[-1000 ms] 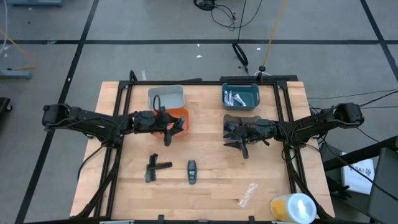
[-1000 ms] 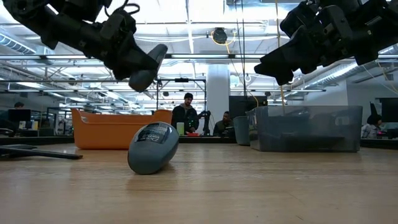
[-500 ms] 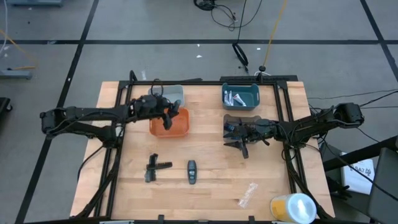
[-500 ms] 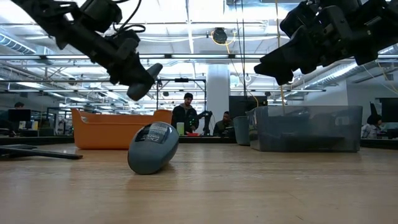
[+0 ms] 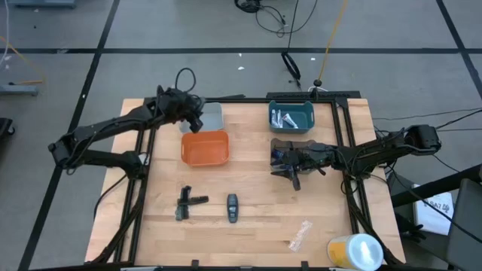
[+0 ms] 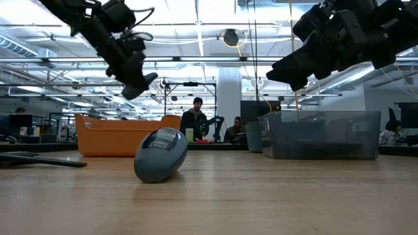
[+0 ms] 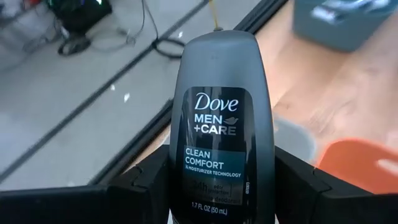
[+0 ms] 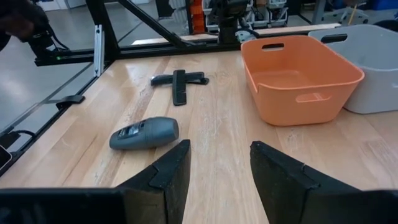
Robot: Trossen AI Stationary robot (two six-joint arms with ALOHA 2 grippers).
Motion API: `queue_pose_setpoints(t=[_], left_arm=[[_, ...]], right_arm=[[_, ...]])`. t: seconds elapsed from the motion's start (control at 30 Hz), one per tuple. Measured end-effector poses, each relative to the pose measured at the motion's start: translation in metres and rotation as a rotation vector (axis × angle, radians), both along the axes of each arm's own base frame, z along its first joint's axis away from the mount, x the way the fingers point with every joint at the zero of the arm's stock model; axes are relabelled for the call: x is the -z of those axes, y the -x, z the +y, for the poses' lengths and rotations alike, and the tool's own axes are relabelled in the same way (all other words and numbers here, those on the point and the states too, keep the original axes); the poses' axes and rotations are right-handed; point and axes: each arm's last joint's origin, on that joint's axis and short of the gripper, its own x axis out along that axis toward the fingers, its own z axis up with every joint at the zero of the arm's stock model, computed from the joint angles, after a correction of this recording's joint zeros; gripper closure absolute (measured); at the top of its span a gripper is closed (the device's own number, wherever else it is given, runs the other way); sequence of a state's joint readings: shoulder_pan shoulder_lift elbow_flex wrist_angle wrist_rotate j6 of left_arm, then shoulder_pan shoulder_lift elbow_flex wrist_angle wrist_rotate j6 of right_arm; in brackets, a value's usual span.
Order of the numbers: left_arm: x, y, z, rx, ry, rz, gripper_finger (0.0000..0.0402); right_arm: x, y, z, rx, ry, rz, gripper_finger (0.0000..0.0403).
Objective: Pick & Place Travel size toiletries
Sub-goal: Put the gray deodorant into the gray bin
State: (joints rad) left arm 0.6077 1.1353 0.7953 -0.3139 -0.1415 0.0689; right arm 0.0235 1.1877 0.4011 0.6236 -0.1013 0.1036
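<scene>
Left wrist view: a dark grey deodorant bottle, labelled Dove Men+Care Clean Comfort, is clamped upright between the two dark fingers of the left gripper. Seen from above, that gripper is held at the far left of the table, just beside the grey bin and beyond the orange bin; in the low view it is raised well above the table top. A second dark grey bottle is seen lying on its side on the bare wood near the front edge, and two thin black sticks, crossed over one another, lie just to its left. Small white tubes are seen inside the blue-grey bin at the far right of the table.

The right gripper is held above the table just in front of the blue-grey bin, with its fingers parted and nothing between them. A clear crinkled wrapper lies near the front right, and a yellow-and-white cylinder stands at the front right corner. People are visible in the room behind the table.
</scene>
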Motion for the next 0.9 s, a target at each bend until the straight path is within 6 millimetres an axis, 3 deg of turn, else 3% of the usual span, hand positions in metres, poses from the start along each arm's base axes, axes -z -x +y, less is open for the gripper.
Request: queue_pose_setpoints(t=[0.2,0.67,0.9], left_arm=[[0.016,0.004,0.010,-0.029,0.093,0.072,0.0202],[0.063,-0.015,0.027,-0.035,0.209,0.225,0.0195],[0.072,-0.017,0.028,-0.033,0.223,0.266,0.0176]], right_arm=[[0.001,0.000,0.000,-0.001,0.003,0.008,0.0248],[0.001,0.000,0.000,0.000,0.000,0.008,0.0248],[0.001,0.000,0.000,0.000,0.000,0.008,0.0248]])
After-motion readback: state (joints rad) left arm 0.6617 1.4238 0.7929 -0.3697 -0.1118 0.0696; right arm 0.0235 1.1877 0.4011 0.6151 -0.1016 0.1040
